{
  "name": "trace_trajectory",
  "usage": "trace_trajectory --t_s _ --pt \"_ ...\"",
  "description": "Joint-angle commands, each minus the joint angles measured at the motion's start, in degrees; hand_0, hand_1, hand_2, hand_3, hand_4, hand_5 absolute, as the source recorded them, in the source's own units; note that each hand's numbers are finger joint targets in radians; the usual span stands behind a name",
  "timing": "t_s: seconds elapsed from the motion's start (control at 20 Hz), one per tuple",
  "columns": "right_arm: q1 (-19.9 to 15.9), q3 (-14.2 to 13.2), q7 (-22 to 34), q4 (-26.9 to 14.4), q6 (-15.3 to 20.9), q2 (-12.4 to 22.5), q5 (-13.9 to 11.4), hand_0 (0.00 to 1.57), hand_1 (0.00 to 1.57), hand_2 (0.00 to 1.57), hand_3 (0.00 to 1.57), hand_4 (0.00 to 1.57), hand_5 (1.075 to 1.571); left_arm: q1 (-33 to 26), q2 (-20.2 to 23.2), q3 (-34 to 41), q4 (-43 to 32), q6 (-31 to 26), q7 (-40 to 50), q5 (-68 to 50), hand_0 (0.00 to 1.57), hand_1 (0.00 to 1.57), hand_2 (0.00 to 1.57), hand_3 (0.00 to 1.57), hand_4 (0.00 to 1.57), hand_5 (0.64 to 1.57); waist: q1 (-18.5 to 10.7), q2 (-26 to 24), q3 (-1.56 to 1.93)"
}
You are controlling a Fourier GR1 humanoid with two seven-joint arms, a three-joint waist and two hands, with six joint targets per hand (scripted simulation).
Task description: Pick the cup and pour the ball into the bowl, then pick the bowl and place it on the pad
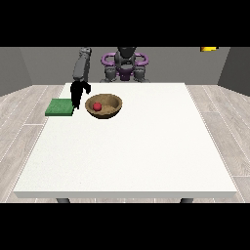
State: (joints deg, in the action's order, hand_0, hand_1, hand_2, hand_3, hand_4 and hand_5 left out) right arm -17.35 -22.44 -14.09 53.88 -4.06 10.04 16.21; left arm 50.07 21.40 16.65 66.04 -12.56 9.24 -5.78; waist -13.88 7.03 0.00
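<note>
My black hand at the view's left [77, 93] hangs over the white table [132, 146]; I cannot tell its finger state. Just beside it sits the round brown wooden bowl [110, 111] holding the small red ball [97, 106]. The flat green square pad [59, 107] lies at its other side.

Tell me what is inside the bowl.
A red ball lies inside the wooden bowl, left of its middle. The near wall hides part of the bowl's floor; nothing else shows.

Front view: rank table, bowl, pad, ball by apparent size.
1. table
2. bowl
3. pad, close to the bowl, so that order is unsure
4. ball, inside the bowl
</note>
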Motion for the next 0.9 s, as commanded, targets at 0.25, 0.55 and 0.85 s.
trace_trajectory --t_s 0.25,0.55,0.85 --pt "-8.7 0.02 -5.95 -11.97 1.38 -0.13 -0.45 0.0 0.0 0.0 0.0 0.56 1.56 -2.77 6.04 4.25 4.02 -4.89 3.71 -6.82 0.0 0.0 0.0 0.0 1.01 1.535 0.93 1.71 0.04" --pt "-10.68 -1.23 -12.42 -19.82 -1.47 1.9 -0.12 0.0 0.0 0.0 0.0 0.51 1.552 -4.8 6.4 3.95 9.7 -2.68 3.6 -6.78 0.0 0.0 0.0 0.0 1.02 1.533 1.1 5.66 0.09" --pt "-11.89 0.23 -14.95 -22.29 -1.67 1.41 -1.19 0.0 0.0 0.0 0.0 0.45 1.546 -5.96 11.87 7.97 8.1 -6.88 4.17 -11.22 0.0 0.0 0.0 0.0 1.02 1.54 2.42 6.97 0.05"
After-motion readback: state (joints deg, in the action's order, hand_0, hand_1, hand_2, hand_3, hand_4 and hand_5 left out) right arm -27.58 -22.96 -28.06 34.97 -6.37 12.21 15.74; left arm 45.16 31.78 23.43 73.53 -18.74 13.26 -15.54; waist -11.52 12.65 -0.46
